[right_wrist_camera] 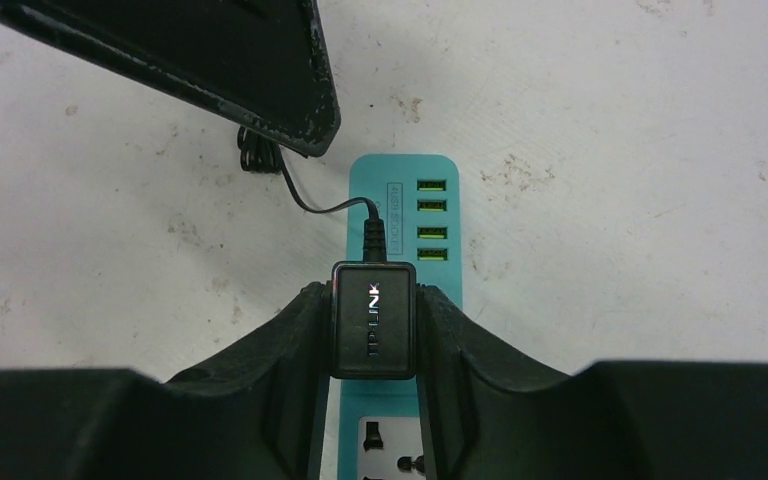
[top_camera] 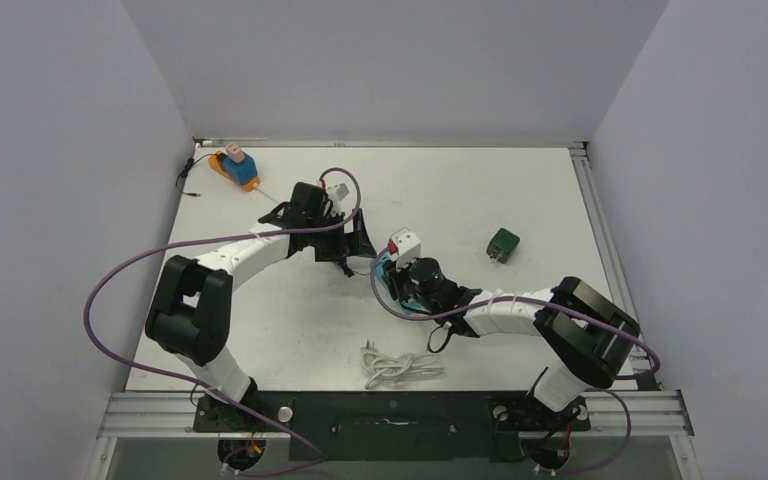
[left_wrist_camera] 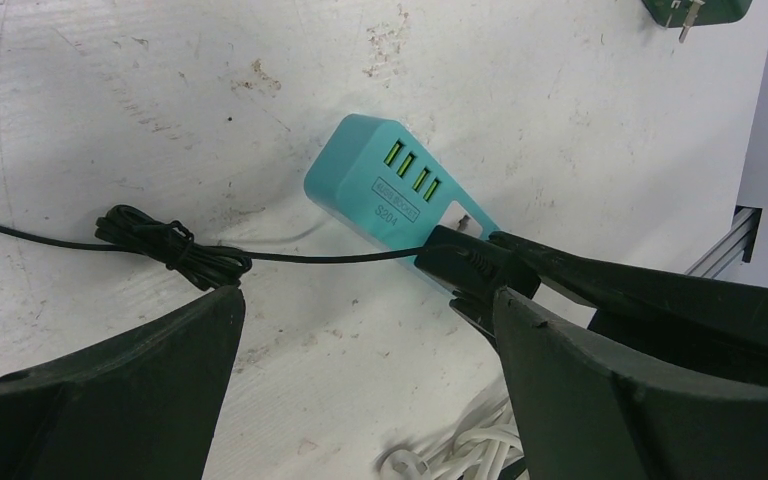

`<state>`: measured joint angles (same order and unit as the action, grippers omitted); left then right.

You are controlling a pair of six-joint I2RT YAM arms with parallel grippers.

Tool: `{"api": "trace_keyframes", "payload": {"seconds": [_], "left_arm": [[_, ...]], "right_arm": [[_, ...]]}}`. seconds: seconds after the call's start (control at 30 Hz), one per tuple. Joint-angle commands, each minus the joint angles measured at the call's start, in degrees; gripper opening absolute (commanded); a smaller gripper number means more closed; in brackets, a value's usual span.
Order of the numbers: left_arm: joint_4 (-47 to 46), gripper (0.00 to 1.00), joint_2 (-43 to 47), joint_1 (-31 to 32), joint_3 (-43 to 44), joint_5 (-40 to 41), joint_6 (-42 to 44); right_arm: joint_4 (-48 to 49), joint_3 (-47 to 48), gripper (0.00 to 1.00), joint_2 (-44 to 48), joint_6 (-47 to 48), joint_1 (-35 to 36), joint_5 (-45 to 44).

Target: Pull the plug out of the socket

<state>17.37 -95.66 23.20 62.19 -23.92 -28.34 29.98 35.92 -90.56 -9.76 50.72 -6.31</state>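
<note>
Blue plug stands on the orange socket at the worktop's far left corner, well apart from both pincers and nearer the left arm. Left pincer gapes wide. Right pincer clamps the black adapter on the teal strip.

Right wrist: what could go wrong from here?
Right gripper is shut on the black adapter in the teal strip.
Left gripper is open, holding nothing down; the teal strip may lift with a pull.
</note>
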Motion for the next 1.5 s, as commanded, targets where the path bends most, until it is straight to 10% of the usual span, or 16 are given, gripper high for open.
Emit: {"api": "trace_keyframes", "payload": {"seconds": [0.0, 0.13, 1.47], "left_arm": [[-1.0, 0.91, -0.8, 0.0, 1.2, -1.5, -0.5], [-0.1, 0.91, -1.6, -0.2, 1.9, -2.4, 0.0], [-17.4, 0.66, -9.6, -2.4, -2.7, -23.9, -13.3]], "right_arm": [[2.7, 2.0, 0.25, -0.3, 0.6, 0.8, -1.2], [4.4, 0.4, 0.06, 1.4, 0.8, 1.3, -1.5], [15.4, -10.9, 0.05, 15.1, -2.2, 3.6, -1.5]]}}
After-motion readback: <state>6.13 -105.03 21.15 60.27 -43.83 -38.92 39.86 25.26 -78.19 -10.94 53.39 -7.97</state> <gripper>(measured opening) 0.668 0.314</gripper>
